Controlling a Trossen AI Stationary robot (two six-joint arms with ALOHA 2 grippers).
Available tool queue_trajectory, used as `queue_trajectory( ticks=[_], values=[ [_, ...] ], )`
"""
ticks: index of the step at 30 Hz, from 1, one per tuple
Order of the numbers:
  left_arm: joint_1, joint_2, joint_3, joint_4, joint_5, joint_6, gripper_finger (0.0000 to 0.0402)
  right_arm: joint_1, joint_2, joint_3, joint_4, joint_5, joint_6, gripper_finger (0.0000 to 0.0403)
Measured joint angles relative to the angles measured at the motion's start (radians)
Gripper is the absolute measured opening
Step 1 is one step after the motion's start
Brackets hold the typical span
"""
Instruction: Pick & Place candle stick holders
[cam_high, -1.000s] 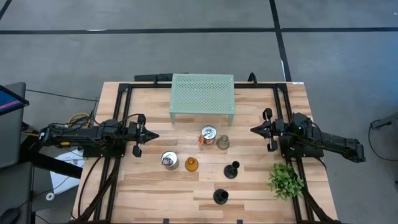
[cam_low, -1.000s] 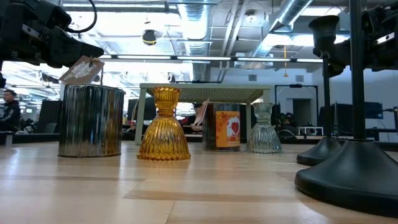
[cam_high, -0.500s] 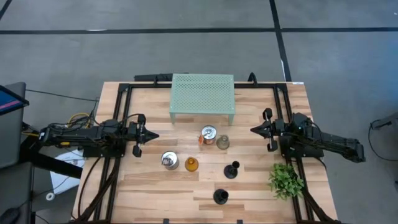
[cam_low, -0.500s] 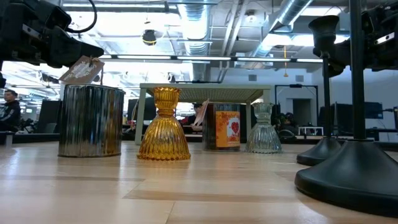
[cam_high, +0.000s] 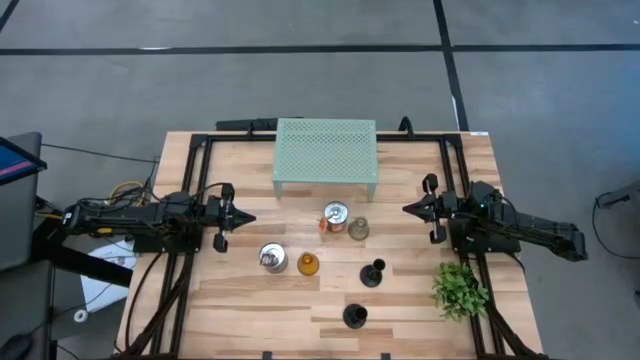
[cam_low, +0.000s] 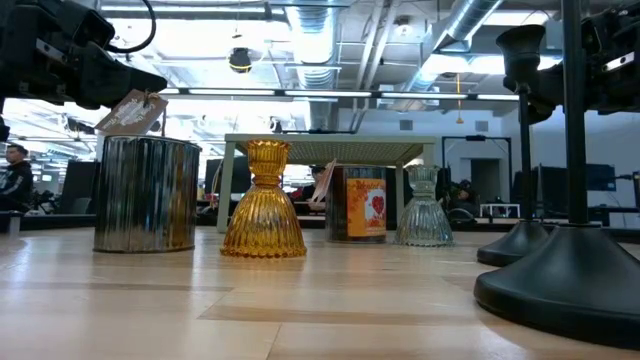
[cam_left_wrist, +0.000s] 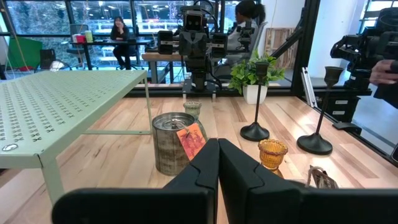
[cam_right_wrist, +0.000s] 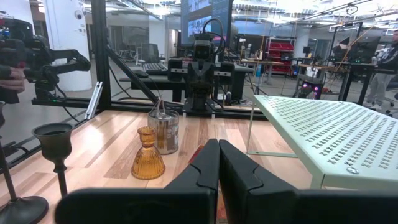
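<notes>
Four candle stick holders and two tins stand on their bases on the wooden table in front of the mesh stand: the clear glass holder, the amber glass one, two black stemmed ones, the orange-and-silver tin (cam_high: 335, 216), and the silvery tin. My left gripper (cam_high: 245, 217) is shut and empty above the table, left of the group. My right gripper (cam_high: 408, 209) is shut and empty, right of the group. Both point level at the holders. The left wrist view shows the silvery tin (cam_left_wrist: 174, 142) nearest, and the right wrist view shows the amber glass (cam_right_wrist: 148, 163).
The pale green mesh stand (cam_high: 326, 155) stands at the far middle of the table. A leafy green plant (cam_high: 459, 290) stands at the near right, beside the right arm. Black frame rails run along the left and right sides. Bare wood lies at the near left.
</notes>
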Motion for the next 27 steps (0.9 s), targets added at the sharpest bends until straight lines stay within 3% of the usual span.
queue_trajectory(
  ticks=[20,27],
  values=[
    [0.0,0.0,0.0,0.0,0.0,0.0,0.0008,0.006,0.0,0.0,0.008,-0.002,0.0,0.0],
    [0.0,0.0,0.0,0.0,0.0,0.0,0.0008,0.006,0.0,0.0,0.104,0.002,0.059,0.0]
  ],
)
